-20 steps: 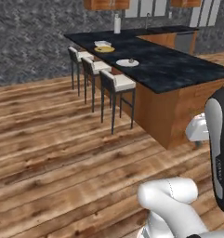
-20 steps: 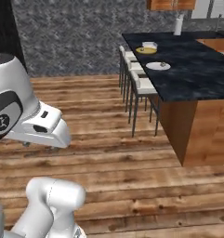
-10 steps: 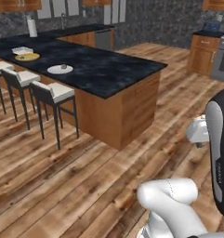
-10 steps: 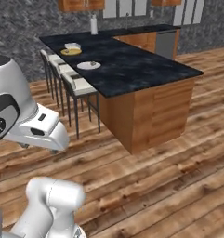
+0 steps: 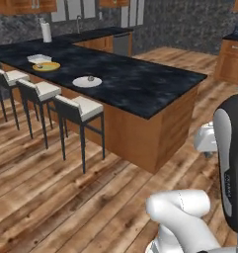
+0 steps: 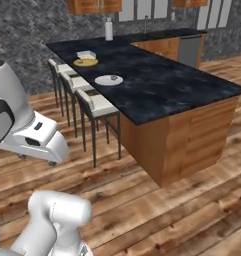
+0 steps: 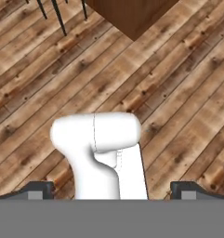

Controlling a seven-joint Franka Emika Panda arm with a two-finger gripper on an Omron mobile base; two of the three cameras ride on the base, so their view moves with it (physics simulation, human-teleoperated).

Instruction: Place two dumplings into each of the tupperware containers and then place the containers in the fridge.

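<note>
One white tupperware container and a round white plate sit on the black island counter (image 5: 140,84). The white plate (image 5: 87,82) (image 6: 108,80) holds one small grey dumpling (image 5: 91,78) (image 6: 113,77). Behind a yellow-rimmed plate (image 5: 46,66) (image 6: 85,62) lies the container (image 5: 39,58) (image 6: 86,54); what lies in it and on the plate is too small to tell. My gripper (image 7: 112,190) is open, its fingertips (image 7: 36,189) wide apart and empty, looking down at the wooden floor well short of the counter. The fridge is out of view.
Three white-seated stools (image 5: 81,109) (image 6: 97,104) line the counter's near side. A paper towel roll (image 5: 46,32) (image 6: 108,29) stands at the far end. The island's wooden end panel (image 5: 175,123) faces me across open wooden floor (image 5: 51,197).
The whole picture has shifted: the base has moved and turned, so the island and its stools now lie closer and more central. The gripper has stayed open.
</note>
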